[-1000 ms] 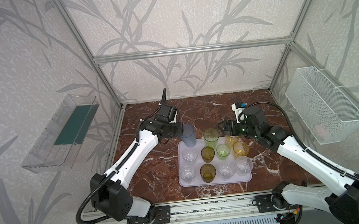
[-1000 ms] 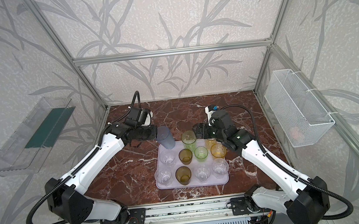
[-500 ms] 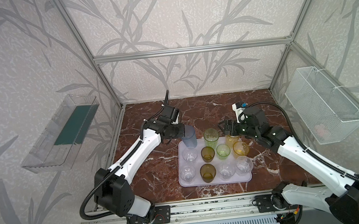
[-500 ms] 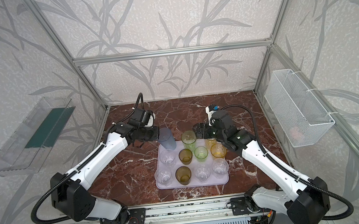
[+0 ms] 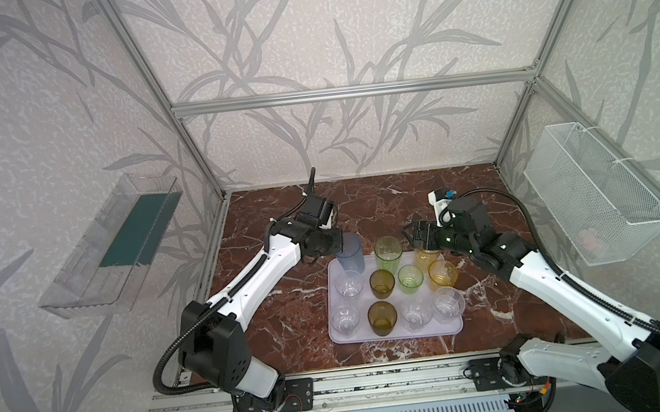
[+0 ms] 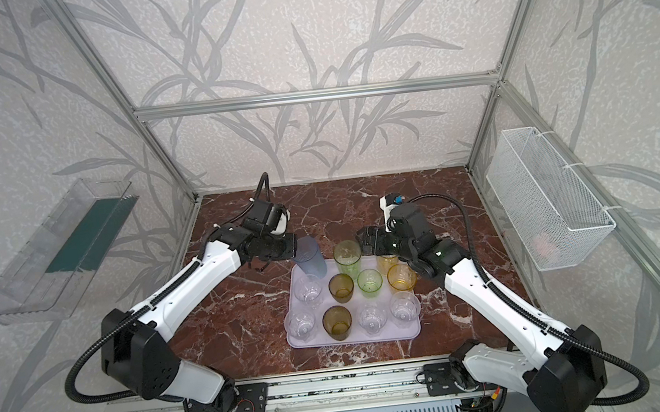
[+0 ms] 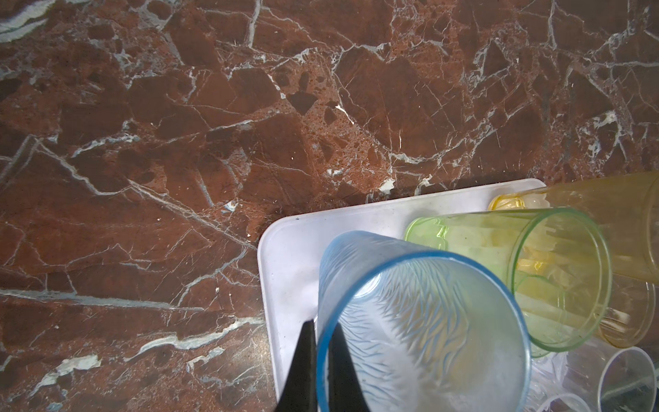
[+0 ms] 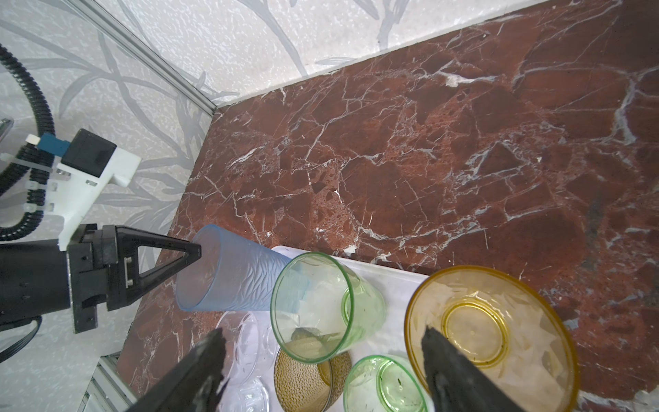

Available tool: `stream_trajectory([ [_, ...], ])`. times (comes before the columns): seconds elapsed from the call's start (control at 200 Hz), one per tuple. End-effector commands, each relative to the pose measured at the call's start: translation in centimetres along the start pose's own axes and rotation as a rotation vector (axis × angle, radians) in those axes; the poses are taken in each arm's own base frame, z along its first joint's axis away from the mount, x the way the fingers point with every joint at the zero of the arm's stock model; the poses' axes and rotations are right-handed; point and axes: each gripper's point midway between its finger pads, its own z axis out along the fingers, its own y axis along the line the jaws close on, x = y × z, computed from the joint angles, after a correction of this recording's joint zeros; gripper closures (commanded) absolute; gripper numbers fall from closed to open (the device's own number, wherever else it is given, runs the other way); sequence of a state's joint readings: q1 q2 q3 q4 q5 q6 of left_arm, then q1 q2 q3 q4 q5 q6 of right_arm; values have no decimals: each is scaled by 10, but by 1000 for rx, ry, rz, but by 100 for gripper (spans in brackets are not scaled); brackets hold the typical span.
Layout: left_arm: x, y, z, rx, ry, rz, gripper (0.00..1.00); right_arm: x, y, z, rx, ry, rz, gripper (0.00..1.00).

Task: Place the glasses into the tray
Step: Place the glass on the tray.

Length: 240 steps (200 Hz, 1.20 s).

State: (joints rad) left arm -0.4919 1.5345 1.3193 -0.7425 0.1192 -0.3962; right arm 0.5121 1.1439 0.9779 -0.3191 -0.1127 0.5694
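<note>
The pale lilac tray (image 5: 417,333) (image 6: 375,338) lies on the marble top and holds several short tumblers, clear, amber, green and yellow. A tall green tumbler (image 5: 387,251) (image 8: 321,306) and a tall yellow one (image 5: 425,257) stand along its far edge. My left gripper (image 5: 338,243) (image 7: 322,328) is shut on the rim of the tall blue-grey tumbler (image 5: 350,255) (image 7: 420,321) (image 8: 235,274), one finger inside and one outside. That tumbler is tilted, with its base at the tray's far left corner. My right gripper (image 5: 411,236) (image 8: 322,333) stands open above the green and yellow tumblers, holding nothing.
A clear plastic bin (image 5: 111,251) hangs on the left wall. A white wire mesh basket (image 5: 594,191) hangs on the right wall. Aluminium frame posts stand at the back corners. Bare marble (image 5: 382,201) stretches behind the tray.
The left arm has swung its elbow inward and brought the blue-grey tumbler slightly lower, toward the tray's far left corner. The right arm has not moved.
</note>
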Motion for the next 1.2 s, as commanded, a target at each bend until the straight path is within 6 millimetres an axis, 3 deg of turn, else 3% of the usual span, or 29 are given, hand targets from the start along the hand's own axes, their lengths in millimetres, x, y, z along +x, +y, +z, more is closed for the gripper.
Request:
stream_trajectory([
  [0.0, -2, -7, 2, 22, -4, 3, 100, -4, -1, -6, -1, -28, 6, 14],
  [1.195, 8, -8, 27, -19, 97, 49, 100, -5, -6, -4, 0, -27, 29, 14],
])
